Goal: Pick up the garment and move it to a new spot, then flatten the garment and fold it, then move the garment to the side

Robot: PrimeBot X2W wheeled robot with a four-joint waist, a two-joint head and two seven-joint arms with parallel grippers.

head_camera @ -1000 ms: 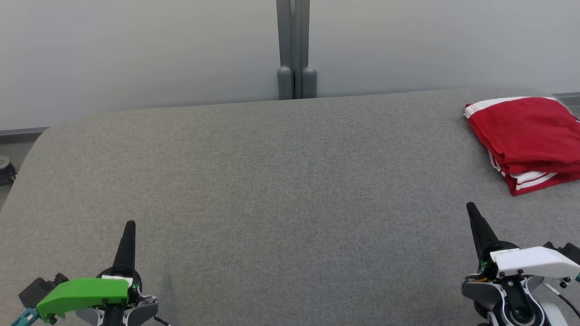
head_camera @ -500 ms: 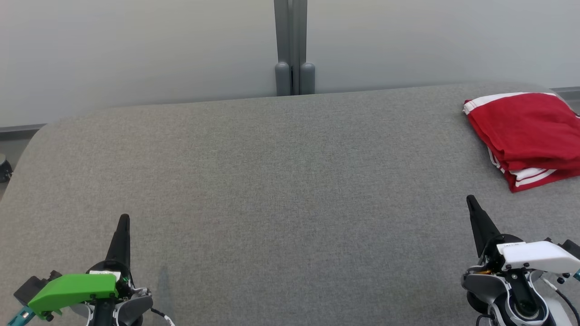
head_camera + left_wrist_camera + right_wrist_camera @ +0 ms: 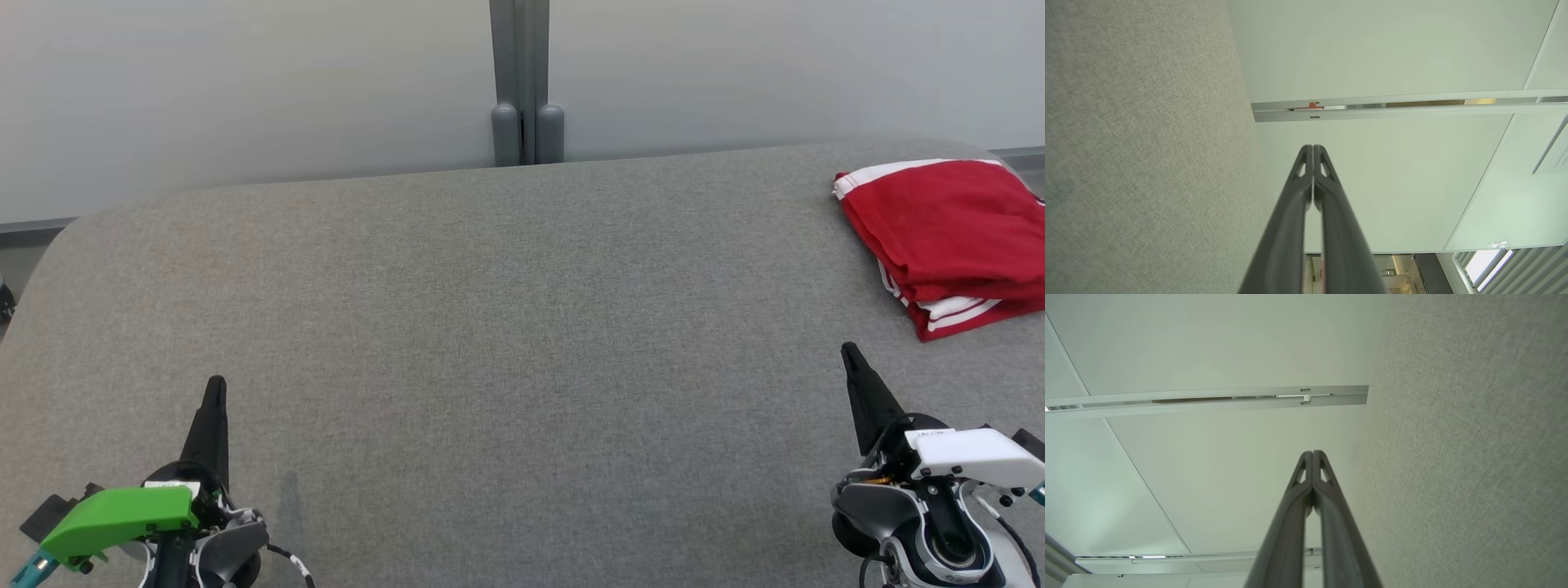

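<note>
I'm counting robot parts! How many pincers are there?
2. The left pincer is at the lower left over the grey table; the right pincer is at the lower right, near the folded red garment.

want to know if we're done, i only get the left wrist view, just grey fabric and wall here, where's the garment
Observer: In the head view, the red garment lies folded at the far right of the grey fabric surface.
Operator: is anything gripping it
Observer: No. The right claw is shut with nothing in it, apart from the garment and nearer the robot.
Operator: fold look tidy
Observer: The layers are stacked, with white stripes showing at the near edge.
</note>
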